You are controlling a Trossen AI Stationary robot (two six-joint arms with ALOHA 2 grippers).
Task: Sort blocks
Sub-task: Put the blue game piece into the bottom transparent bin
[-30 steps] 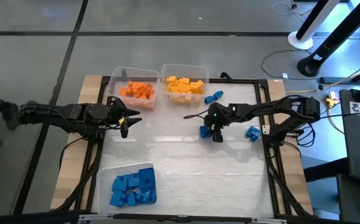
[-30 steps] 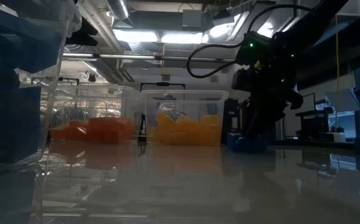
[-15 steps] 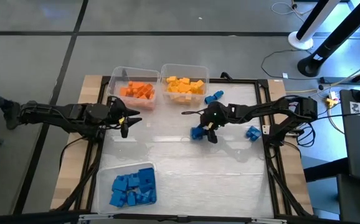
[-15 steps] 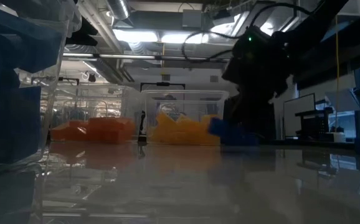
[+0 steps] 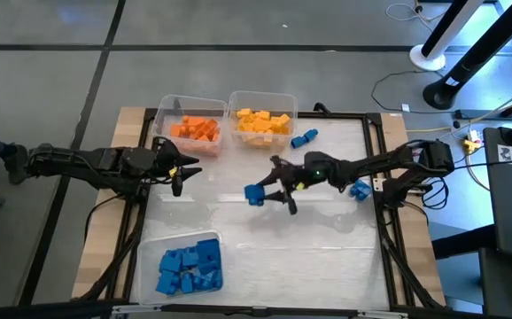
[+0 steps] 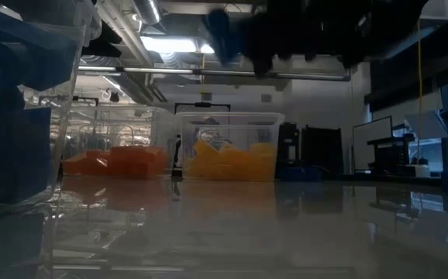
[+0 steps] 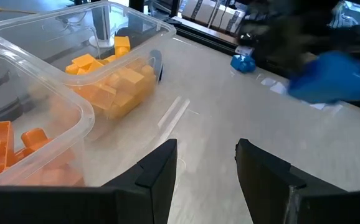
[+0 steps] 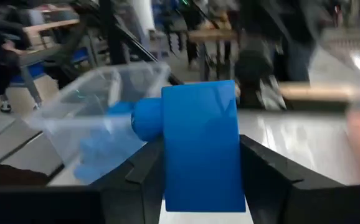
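Observation:
My right gripper (image 5: 267, 194) hangs over the middle of the table, shut on a blue block (image 5: 254, 194) that fills the right wrist view (image 8: 202, 146). In the low view the block (image 6: 218, 29) is high above the table top. My left gripper (image 5: 178, 174) waits at the table's left, in front of the orange bin, with its fingers open (image 7: 206, 168) and nothing between them. Two more blue blocks lie loose on the table: one (image 5: 304, 138) beside the yellow bin, one (image 5: 359, 189) near the right edge. My right gripper pinches the blue block between its two fingers, one on each of two opposite sides (image 8: 167, 155). The fingers lie about level and point toward the table's left. The block is lifted clear of the table, with a round stud (image 8: 144, 119) sticking out sideways.
Clear bins stand at the far edge, one with orange blocks (image 5: 192, 129) and one with yellow blocks (image 5: 262, 120). A third bin holding blue blocks (image 5: 185, 264) stands at the near left. The middle of the table (image 5: 265, 239) is bare.
My right gripper has risen from the table with the blue block and swung toward the table's left, tipping from pointing down to about level. The block, which rested on the table a second ago, now hangs clear.

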